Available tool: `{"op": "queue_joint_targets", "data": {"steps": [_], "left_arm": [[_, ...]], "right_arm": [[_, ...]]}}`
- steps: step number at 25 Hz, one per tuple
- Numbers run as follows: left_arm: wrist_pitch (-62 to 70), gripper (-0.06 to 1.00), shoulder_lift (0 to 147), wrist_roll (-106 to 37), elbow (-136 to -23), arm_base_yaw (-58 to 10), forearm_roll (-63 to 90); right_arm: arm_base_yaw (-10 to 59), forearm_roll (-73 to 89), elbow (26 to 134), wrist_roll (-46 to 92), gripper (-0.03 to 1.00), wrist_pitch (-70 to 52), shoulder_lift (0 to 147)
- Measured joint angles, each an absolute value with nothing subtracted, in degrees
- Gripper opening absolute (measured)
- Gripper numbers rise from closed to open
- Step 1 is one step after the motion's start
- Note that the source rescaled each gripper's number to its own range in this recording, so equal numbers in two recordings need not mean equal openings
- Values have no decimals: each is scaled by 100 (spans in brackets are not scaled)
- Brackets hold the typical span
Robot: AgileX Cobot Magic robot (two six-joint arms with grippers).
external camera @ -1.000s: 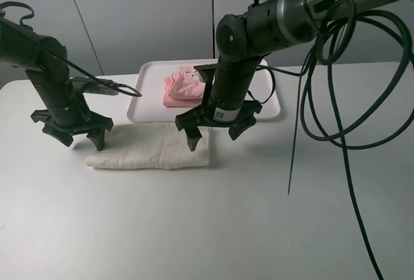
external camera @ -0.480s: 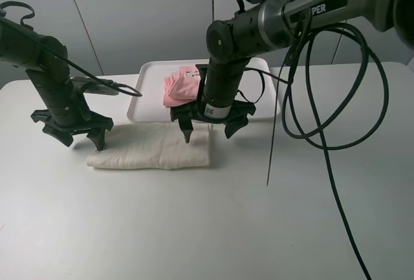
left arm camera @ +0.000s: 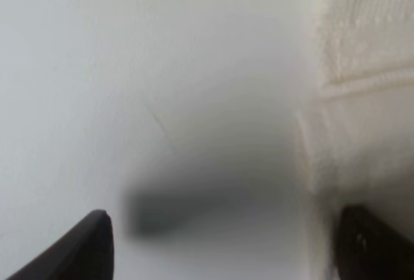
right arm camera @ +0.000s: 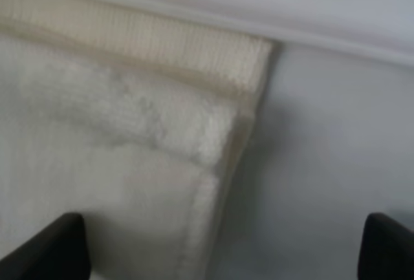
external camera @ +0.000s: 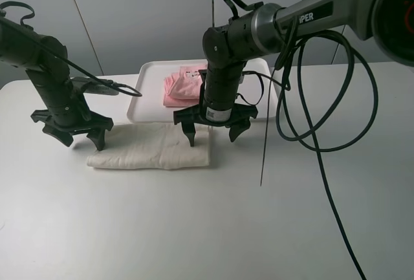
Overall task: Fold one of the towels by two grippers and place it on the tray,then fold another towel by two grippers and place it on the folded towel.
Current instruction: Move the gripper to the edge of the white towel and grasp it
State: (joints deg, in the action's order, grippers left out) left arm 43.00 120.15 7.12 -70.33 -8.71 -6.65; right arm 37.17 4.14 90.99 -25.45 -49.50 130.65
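A cream towel point(external camera: 152, 149), folded into a long strip, lies on the table in front of the white tray point(external camera: 147, 102). A folded pink towel point(external camera: 183, 86) lies on the tray. My left gripper point(external camera: 82, 141) is open and points down at the strip's far left corner; in the left wrist view the gripper point(left arm camera: 226, 254) straddles the towel's edge point(left arm camera: 362, 99). My right gripper point(external camera: 213, 138) is open over the strip's far right corner. In the right wrist view the gripper point(right arm camera: 220, 254) has the towel's corner point(right arm camera: 116, 131) between its jaws. Neither gripper holds anything.
The tray's front rim point(right arm camera: 291, 21) lies just behind the towel's right corner. A black cable point(external camera: 310, 118) loops down from the right arm and hangs over the table on the right. The table point(external camera: 194, 228) is white.
My right gripper has shifted slightly left and toward the tray, settling over the towel's right corner. The hanging cable swung left. The left arm has not moved.
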Motion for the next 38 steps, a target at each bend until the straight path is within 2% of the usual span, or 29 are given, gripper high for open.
{"op": "queue_joint_targets", "data": {"steps": [6, 23, 32, 35, 38], "left_arm": [[4300, 90, 12015, 712, -7033, -871, -665], [4300, 90, 12015, 701, -7033, -871, -665], [4300, 90, 12015, 701, -7033, -871, -665], [4300, 90, 12015, 701, -7033, -871, -665], [4300, 90, 12015, 701, -7033, -871, -665]], "right_arm": [[3717, 359, 9099, -2591, 82, -4950, 13065], [3988, 388, 9099, -2436, 81, -5043, 13171], [4190, 156, 9160, -2436, 76, -5084, 13270], [4215, 140, 9169, -2436, 71, -5093, 13284], [4227, 169, 9169, -2436, 57, -5059, 13288]]}}
